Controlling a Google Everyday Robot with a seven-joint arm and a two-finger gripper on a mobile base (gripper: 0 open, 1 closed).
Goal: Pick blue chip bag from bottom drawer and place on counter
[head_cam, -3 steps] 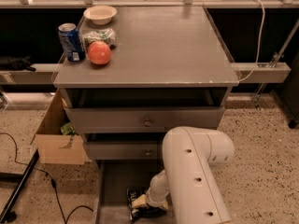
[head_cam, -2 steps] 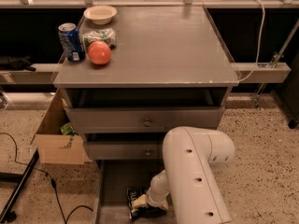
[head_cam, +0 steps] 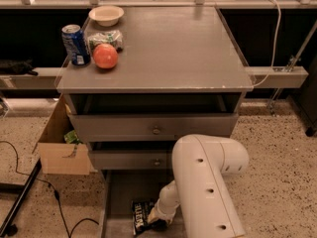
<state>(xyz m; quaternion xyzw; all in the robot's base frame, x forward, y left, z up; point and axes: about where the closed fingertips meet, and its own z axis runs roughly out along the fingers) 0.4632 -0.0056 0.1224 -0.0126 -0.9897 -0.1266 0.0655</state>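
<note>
- Gripper (head_cam: 157,219) sat low in the open bottom drawer (head_cam: 119,187), right against the blue chip bag (head_cam: 140,214); whether it was clamped or spread could not be told.
- The bag lay on the drawer floor, near the front, just left of the gripper.
- The white arm (head_cam: 208,182) reached down from the right, hiding part of the drawer.
- Two upper drawers (head_cam: 153,128) with round knobs sat above.
- A cardboard box (head_cam: 62,155) stood left of the cabinet.
- On the counter (head_cam: 168,43), at its far left, clustered an orange-red fruit (head_cam: 105,56), a blue soda can (head_cam: 76,44), a green-and-white packet (head_cam: 105,37) and a pale bowl (head_cam: 106,15).
</note>
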